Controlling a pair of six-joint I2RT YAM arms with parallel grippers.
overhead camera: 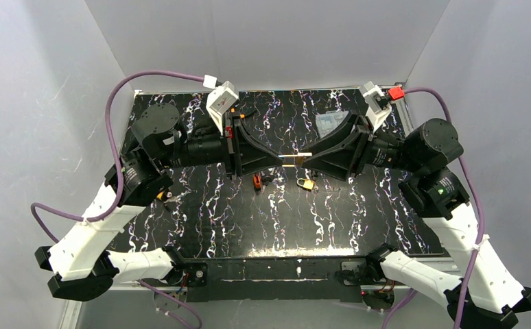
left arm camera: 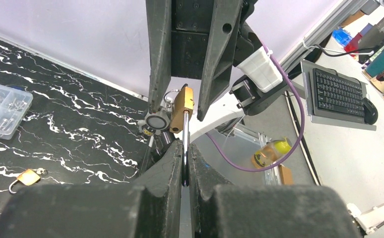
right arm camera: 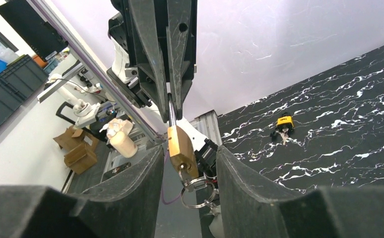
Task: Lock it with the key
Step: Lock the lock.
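Note:
A brass padlock [overhead camera: 294,156] hangs in the air between my two grippers. My left gripper [left arm camera: 185,148] is shut on its silver shackle [left arm camera: 185,131], with the brass body [left arm camera: 182,105] pointing away. A key [right arm camera: 185,174] sits in the keyhole, and a key ring [right arm camera: 196,191] hangs from it. My right gripper [right arm camera: 189,153] is open, with one finger on each side of the padlock body [right arm camera: 180,146] and key, touching neither. In the top view the left gripper [overhead camera: 275,159] and right gripper [overhead camera: 315,156] face each other tip to tip.
A second brass padlock [overhead camera: 307,184] lies on the black marbled table [overhead camera: 263,219], and it also shows in the left wrist view [left arm camera: 26,177]. A red-orange item [overhead camera: 256,181] lies beside it. A clear plastic box [left arm camera: 1,106] sits at the back. A yellow-black padlock with keys [right arm camera: 283,124] lies farther off.

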